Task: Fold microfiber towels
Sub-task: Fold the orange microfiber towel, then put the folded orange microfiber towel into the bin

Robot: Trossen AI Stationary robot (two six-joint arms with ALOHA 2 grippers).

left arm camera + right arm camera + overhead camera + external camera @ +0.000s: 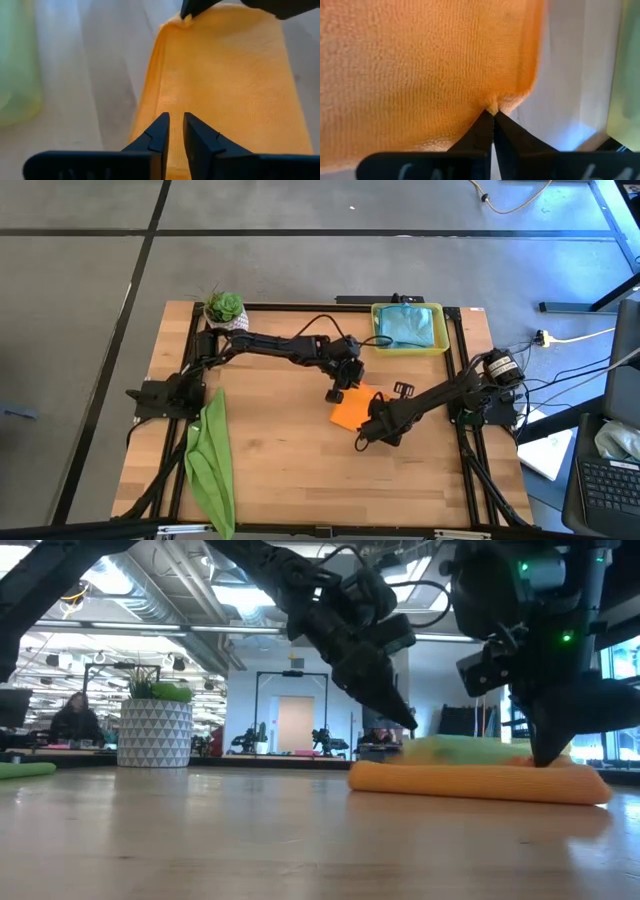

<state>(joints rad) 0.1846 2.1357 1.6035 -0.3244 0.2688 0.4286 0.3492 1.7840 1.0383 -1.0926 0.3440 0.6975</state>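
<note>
My right gripper [492, 114] is closed on a corner of the orange towel [352, 410], pinching a small tuck of cloth between its fingertips. The towel lies folded on the worktop [290, 450], right of centre. My left gripper [175, 122] hovers just above the towel's opposite edge, its jaws narrowly parted with nothing between them. The lime green towel [210, 460] lies bunched along the worktop's left edge. Teal towels [408, 326] sit in the yellow tray [378, 342] at the far right corner.
</note>
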